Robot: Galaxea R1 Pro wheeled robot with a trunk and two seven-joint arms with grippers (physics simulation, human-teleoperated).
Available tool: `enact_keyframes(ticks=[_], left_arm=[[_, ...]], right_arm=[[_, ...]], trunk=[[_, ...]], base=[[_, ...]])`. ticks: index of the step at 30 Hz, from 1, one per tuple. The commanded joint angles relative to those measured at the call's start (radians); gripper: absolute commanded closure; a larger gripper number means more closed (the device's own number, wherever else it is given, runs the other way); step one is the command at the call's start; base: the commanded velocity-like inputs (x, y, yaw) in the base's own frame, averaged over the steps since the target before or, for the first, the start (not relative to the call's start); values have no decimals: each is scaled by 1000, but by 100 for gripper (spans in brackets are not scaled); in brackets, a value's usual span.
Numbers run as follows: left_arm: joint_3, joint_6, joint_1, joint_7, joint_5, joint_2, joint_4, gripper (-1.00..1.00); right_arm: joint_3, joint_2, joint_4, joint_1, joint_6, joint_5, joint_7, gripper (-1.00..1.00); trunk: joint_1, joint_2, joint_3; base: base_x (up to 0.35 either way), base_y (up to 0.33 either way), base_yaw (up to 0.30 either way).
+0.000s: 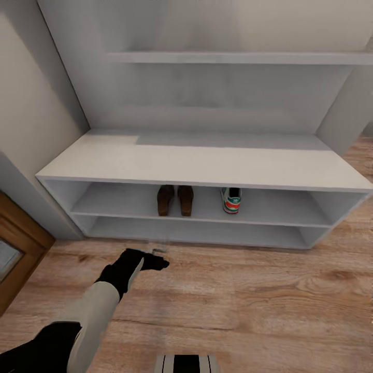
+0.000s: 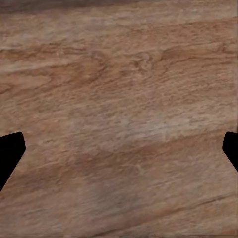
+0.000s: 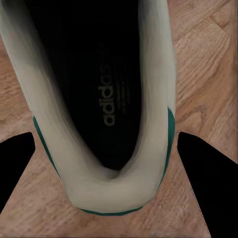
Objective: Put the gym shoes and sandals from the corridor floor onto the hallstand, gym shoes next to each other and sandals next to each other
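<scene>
Right pincer is straddling, wide open, the second gym shoe's heel on the corridor floor; left pincer is gaping empty. An off-centre closure risks tipping the shoe.

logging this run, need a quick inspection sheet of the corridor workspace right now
surface: wood plank floor, bare in front of the rack.
job's things: two sandals side by side on the shoe rack upper shelf; one gym shoe to their right, apart; second gym shoe on the floor between the right gripper jaws.
clutter: nothing seen.
grippers: left gripper open over bare floor; right open, astride the shoe heel, whether touching unclear.
cables: nothing seen.
surroundings: wall shelf, wood-framed door.
</scene>
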Motion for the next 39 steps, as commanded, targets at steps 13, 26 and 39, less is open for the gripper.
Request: enact_keyframes(ticks=[13,26,39], left_arm=[[7,-538,365,-7,80,147,5,-100],[9,-702,483,-5,214,235,1,-100],[9,-702,483,3,215,234,-1,-100]], right_arm=[[2,-2,1,0,-5,-11,0,100],[2,3,2,0,-108,-11,2,100],[2,4,2,0,-108,-11,2,100]], trunk=[[-1,0,-1],[-1,0,-1],[-1,0,-1]], base=[[-75,0,0],[-135,83,0],[-293,98,0]])
